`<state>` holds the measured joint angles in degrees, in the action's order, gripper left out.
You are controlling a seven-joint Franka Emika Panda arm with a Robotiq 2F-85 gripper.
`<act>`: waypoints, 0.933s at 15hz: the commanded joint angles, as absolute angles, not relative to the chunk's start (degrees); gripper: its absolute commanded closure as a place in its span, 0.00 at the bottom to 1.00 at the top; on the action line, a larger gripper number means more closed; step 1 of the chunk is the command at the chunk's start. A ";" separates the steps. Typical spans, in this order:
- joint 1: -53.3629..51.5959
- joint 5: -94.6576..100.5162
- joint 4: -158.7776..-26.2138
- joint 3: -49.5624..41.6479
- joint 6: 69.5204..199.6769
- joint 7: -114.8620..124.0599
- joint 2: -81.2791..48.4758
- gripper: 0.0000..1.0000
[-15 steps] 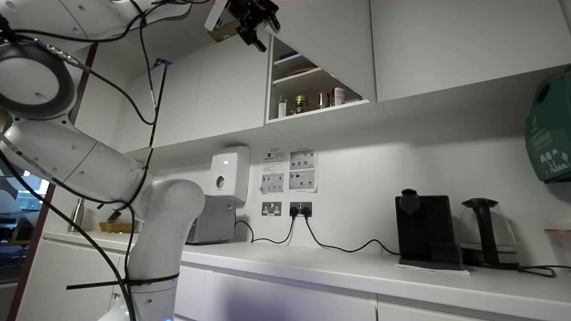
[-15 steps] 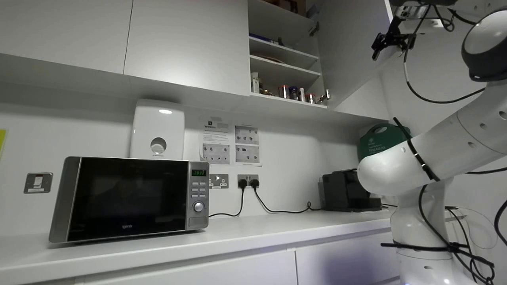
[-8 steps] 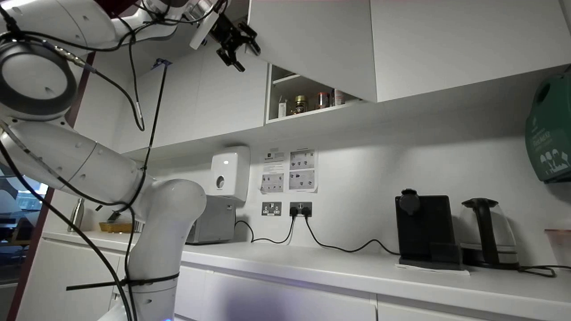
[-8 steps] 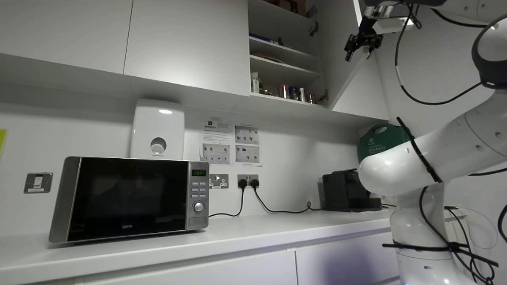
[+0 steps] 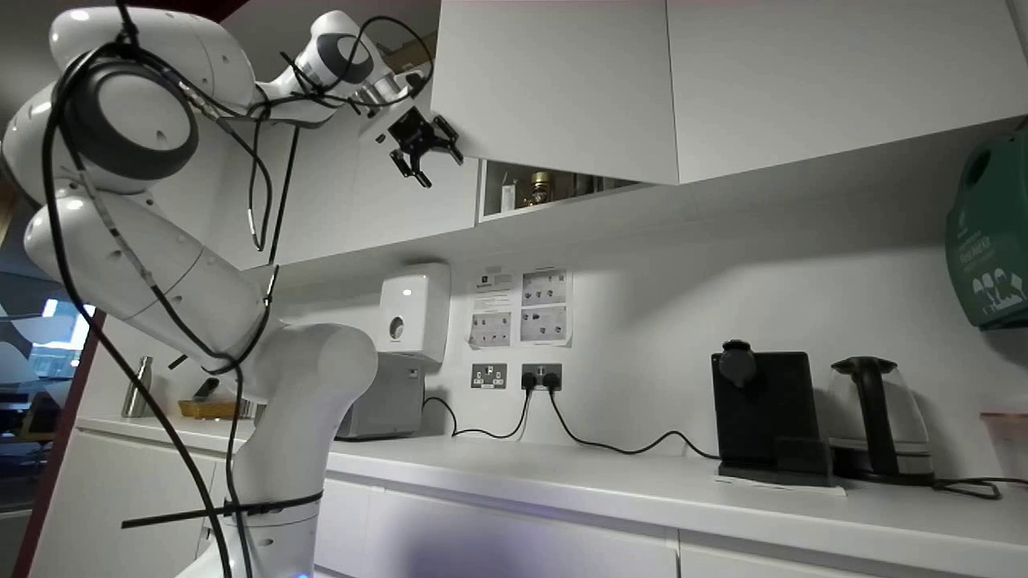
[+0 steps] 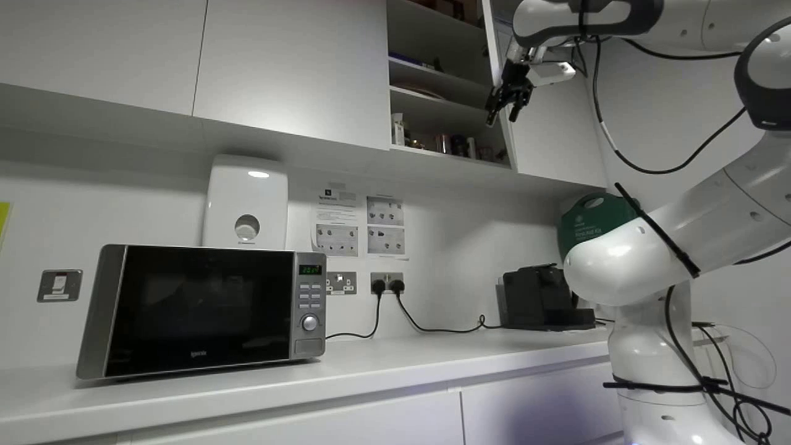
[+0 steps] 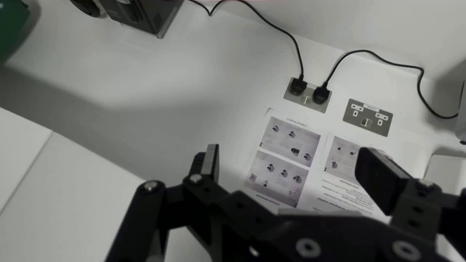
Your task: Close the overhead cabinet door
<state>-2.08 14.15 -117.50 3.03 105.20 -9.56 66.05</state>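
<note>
Rounded white arm (image 5: pixel 321 365), grey joint rings (image 5: pixel 152 164), black cables (image 5: pixel 51 181), black gripper (image 7: pixel 289 160) with screws (image 7: pixel 308 247).

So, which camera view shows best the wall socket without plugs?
The wrist view: there the socket without plugs appears largest, whole and unblocked, though upside down. Both exterior views show it upright but smaller; in an exterior view, the microwave seems to reach its edge.

Illumination is diffuse, moderate and neutral white, falling from above. The overhead cabinets (image 6: pixel 290 68) cast a broad shadow on the wall (image 5: pixel 723 265). In an exterior view, the cabinet interior (image 6: pixel 432 37) is dim. In both exterior views, the dispenser (image 5: pixel 411 309) carries a glare spot and the lower cabinet front (image 5: pixel 458 530) a violet tint. In the wrist view, the end effector (image 7: pixel 291 160) is dark and out of focus.
</note>
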 commanded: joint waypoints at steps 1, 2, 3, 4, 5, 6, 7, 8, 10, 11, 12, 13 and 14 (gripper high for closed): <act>-4.18 14.43 -119.11 2.34 109.18 -11.05 61.05 0.00; -4.33 14.45 -119.45 1.75 109.66 -11.31 60.13 0.00; -4.41 14.44 -119.75 1.41 110.05 -11.44 59.23 0.00; -4.18 14.52 -120.29 1.04 110.67 -11.24 58.79 0.00; -3.64 15.39 -121.83 0.93 113.39 -10.74 59.38 0.00; -3.95 15.37 -122.45 0.64 115.16 -10.90 59.82 0.00; -3.88 15.30 -122.98 0.44 116.90 -10.77 60.21 0.00; -3.81 15.13 -123.44 0.31 118.28 -10.73 60.77 0.00; -3.99 14.79 -123.63 0.20 120.11 -11.04 62.40 0.00; -3.96 14.69 -123.30 0.28 120.32 -11.14 63.30 0.00; -3.75 14.56 -122.74 0.49 119.56 -11.03 64.19 0.00; -3.23 14.43 -122.00 0.63 118.14 -10.56 65.10 0.00; -2.87 14.33 -121.43 0.64 116.85 -10.34 66.07 0.00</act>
